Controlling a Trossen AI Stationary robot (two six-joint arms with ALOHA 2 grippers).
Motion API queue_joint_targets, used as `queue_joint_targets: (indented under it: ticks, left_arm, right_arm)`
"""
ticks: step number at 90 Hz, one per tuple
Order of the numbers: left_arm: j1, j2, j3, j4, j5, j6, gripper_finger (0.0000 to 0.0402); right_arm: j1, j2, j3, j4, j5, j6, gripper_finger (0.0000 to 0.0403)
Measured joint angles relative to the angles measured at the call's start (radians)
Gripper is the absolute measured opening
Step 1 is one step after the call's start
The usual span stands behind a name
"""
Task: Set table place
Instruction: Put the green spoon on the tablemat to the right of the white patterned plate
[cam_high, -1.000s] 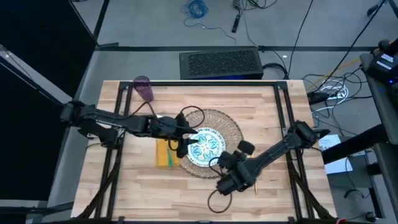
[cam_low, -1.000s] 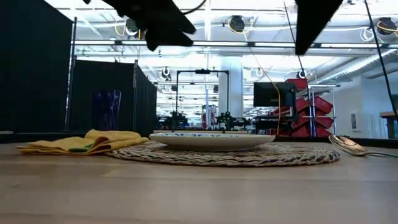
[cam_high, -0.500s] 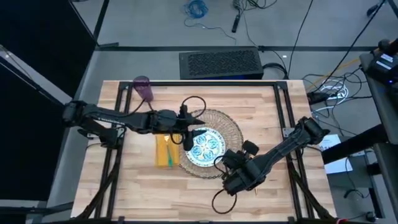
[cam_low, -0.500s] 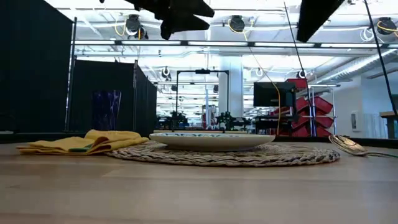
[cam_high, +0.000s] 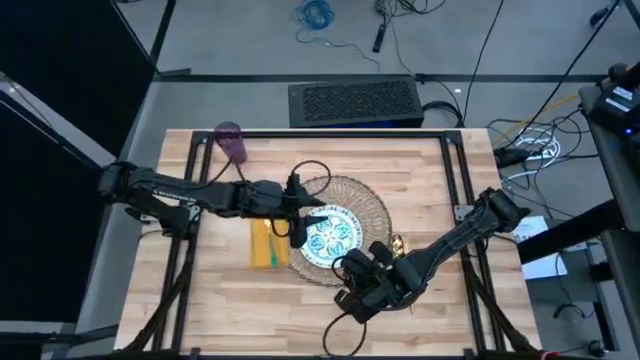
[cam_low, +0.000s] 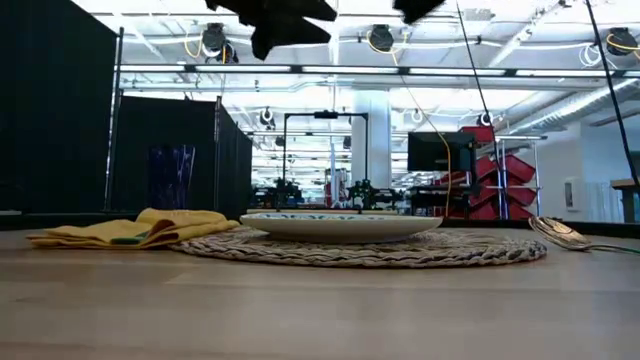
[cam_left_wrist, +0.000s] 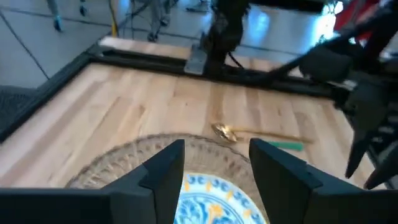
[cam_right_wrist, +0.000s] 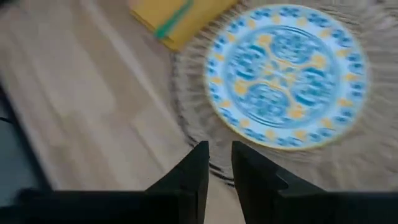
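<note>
The big wood table holds the place stuff. In the middle lies the round straw mat, w/ the small blue-and-white plate on top of it. The yellow napkin lies just beside the mat, on the left arm's side, w/ a teal-handled thing on it, prob. the fork, too small to tell. The purple cup stands well apart, near the table's far left corner. The gold spoon lies on the wood past the mat on the right arm's side, bowl close to the mat edge. The left gripper hangs in the air over the plate's edge, fingers spread apart, nothing btwn them. The right gripper is up over the near edge of the mat, fingers close together w/ a thin gap, holding nothing.
</note>
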Motion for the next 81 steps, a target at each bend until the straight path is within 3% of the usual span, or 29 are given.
queue_joint_targets:
  ticks: [53,66,81]
  left_arm:
    - [-0.001,-0.031,0.0,-0.025,-0.022,0.005,0.0166]
    - [-0.01,-0.049,0.0,-0.101,-0.029,0.001,0.0166]
    - [-0.008,-0.052,-0.001,-0.218,-0.087,0.001,0.0166]
  right_arm:
    - [-0.005,0.0,0.0,-0.001,0.014,-0.002,0.0055]
    - [-0.033,0.0,0.0,0.023,0.135,-0.115,0.0055]
    - [-0.089,0.0,0.0,-0.018,0.135,-0.208,0.0055]
